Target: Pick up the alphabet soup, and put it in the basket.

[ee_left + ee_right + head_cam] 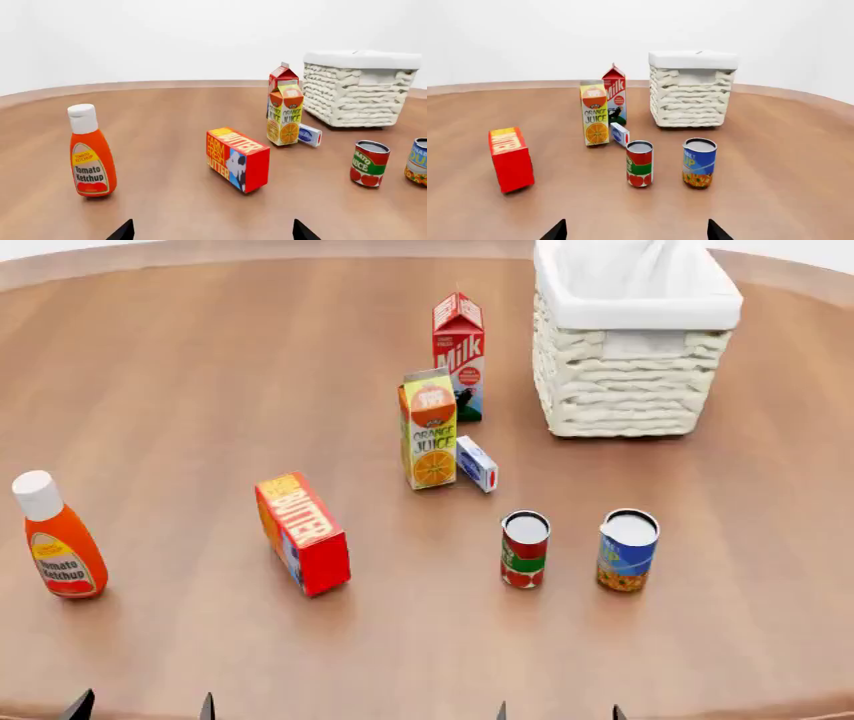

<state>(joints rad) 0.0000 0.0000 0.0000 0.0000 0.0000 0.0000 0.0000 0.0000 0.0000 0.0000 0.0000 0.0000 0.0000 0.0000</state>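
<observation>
The alphabet soup [627, 552] is a blue and yellow can standing upright on the wooden table, to the right of a red and green can. It also shows in the right wrist view [699, 162] and at the edge of the left wrist view [419, 162]. The cream-white wicker basket [627, 375] with a white cloth lining stands behind it at the back right, and shows in the wrist views too [690, 100] [353, 95]. My left gripper [143, 710] [213, 232] and my right gripper [559, 712] [636, 232] are open and empty at the table's near edge, well short of the cans.
A tomato sauce can [525, 550] stands just left of the soup. An orange juice carton [430, 430], a milk carton [458, 355] and a small blue and white box [477, 463] stand mid-table. A red butter box [303, 533] and a ketchup bottle [56, 540] are at the left.
</observation>
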